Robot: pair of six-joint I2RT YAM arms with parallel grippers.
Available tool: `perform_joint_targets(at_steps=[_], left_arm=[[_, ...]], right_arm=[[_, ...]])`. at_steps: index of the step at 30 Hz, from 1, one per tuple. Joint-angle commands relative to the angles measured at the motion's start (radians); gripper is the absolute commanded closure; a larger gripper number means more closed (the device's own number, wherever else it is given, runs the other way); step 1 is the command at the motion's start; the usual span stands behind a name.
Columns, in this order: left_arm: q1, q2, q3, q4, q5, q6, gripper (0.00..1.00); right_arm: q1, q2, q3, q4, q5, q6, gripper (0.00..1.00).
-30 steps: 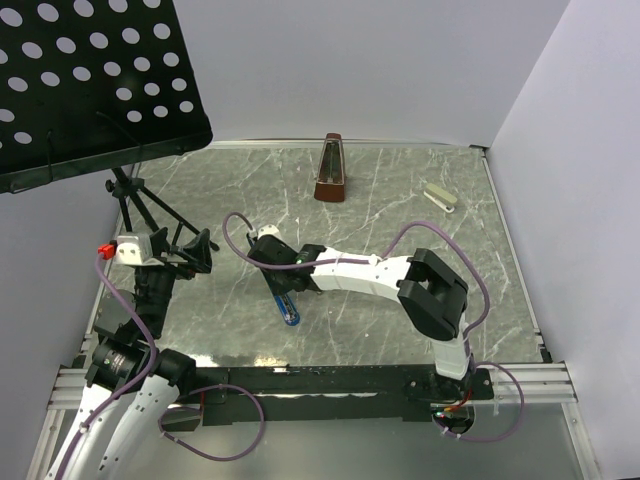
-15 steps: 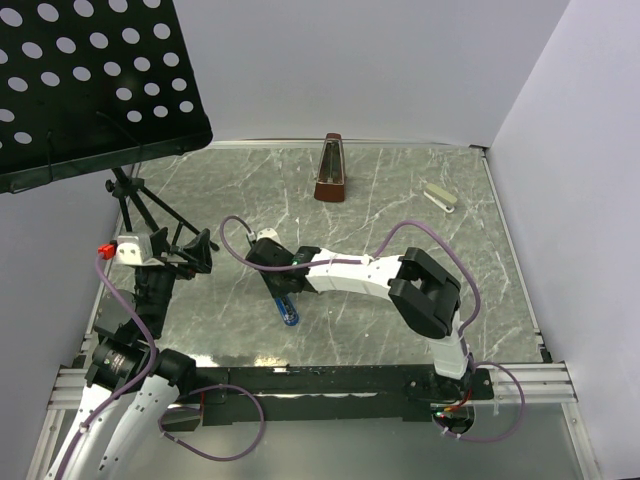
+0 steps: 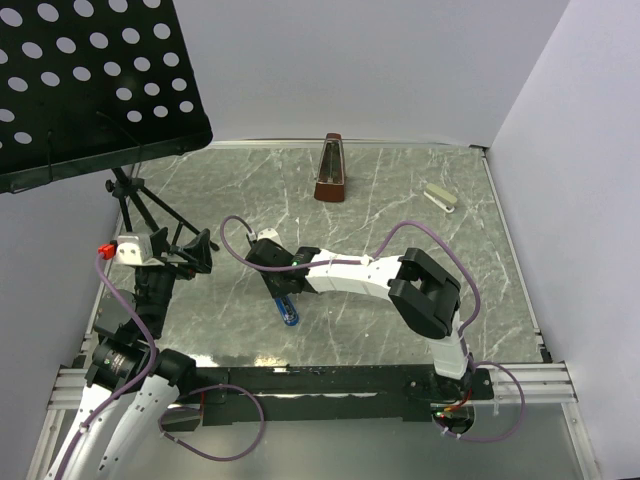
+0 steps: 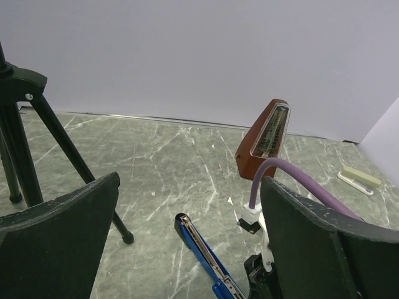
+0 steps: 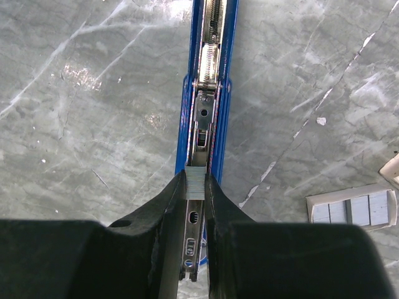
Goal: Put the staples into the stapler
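A blue stapler (image 3: pixel 288 310) lies flipped open on the marble table, its metal staple channel (image 5: pixel 209 93) facing up. My right gripper (image 3: pixel 272 262) hovers directly over that channel. Its fingertips (image 5: pixel 196 182) are shut on a short silvery strip of staples (image 5: pixel 196 188), held in line with the channel and just above it. The whitish staples box (image 5: pixel 352 208) lies to the right of the stapler. My left gripper (image 3: pixel 196 252) hangs open and empty at the left. In its own view the stapler (image 4: pixel 202 249) shows between its fingers (image 4: pixel 190 180).
A brown metronome (image 3: pixel 331 170) stands at the back centre. A second, cream stapler (image 3: pixel 440 196) lies at the back right. A black music stand (image 3: pixel 90 80) overhangs the left, and its tripod legs (image 4: pixel 62 156) rest on the table near my left gripper.
The right arm moved slightly down over the stapler, still holding the staple strip, then stayed put. The left arm has not moved.
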Motion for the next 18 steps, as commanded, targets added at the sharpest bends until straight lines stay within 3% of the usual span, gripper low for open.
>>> perform_joint_targets(at_steps=[1, 18], left_arm=[[-0.003, -0.004, 0.007, 0.028, -0.009, -0.004, 0.0], [-0.002, -0.006, 0.006, 0.028, -0.008, -0.002, 0.0]], right_arm=[[0.013, 0.01, 0.047, -0.022, 0.018, 0.036, 0.78], [0.01, 0.024, 0.047, -0.054, 0.046, 0.073, 0.67]])
